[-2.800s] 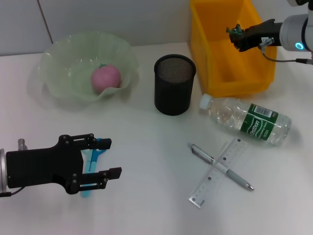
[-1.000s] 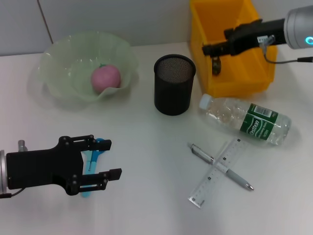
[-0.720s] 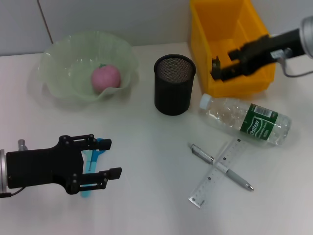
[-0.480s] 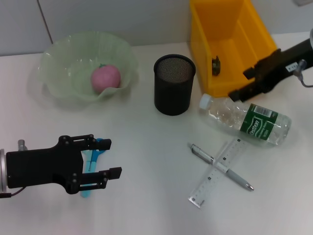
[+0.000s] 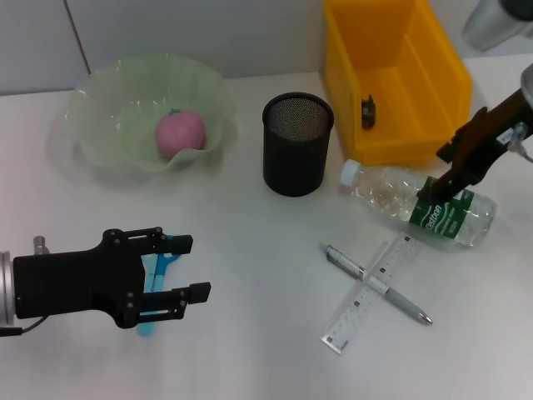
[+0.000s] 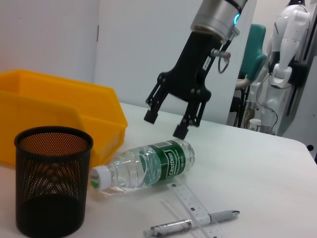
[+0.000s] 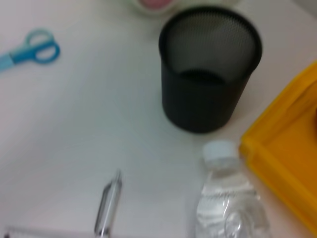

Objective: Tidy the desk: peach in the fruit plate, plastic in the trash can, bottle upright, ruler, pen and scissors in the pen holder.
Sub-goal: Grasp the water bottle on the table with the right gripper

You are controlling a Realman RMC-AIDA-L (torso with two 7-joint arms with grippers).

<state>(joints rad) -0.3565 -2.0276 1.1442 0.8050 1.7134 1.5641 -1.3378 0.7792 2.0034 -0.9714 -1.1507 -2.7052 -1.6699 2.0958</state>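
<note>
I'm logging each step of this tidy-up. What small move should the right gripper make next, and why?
Probably lower straight down onto the bottle and close: the open right gripper hangs just above its green label, and the bottle lies on its side beside the yellow bin.

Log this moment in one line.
right claw: open, above lying clear plastic bottle | left claw: open, over blue scissors | pink peach: in plate

White desk (image 5: 250,358) carried: green fruit plate (image 5: 100,150) far left, black mesh pen holder (image 5: 297,143) centre, yellow trash can (image 5: 350,100) just right of it. Bottle (image 5: 391,196) lay on its side in front of the can, cap toward the holder. Pen (image 5: 404,306) and clear ruler (image 5: 350,321) lay crossed, nearer front. Blue scissors (image 5: 152,279) lay front left.
</note>
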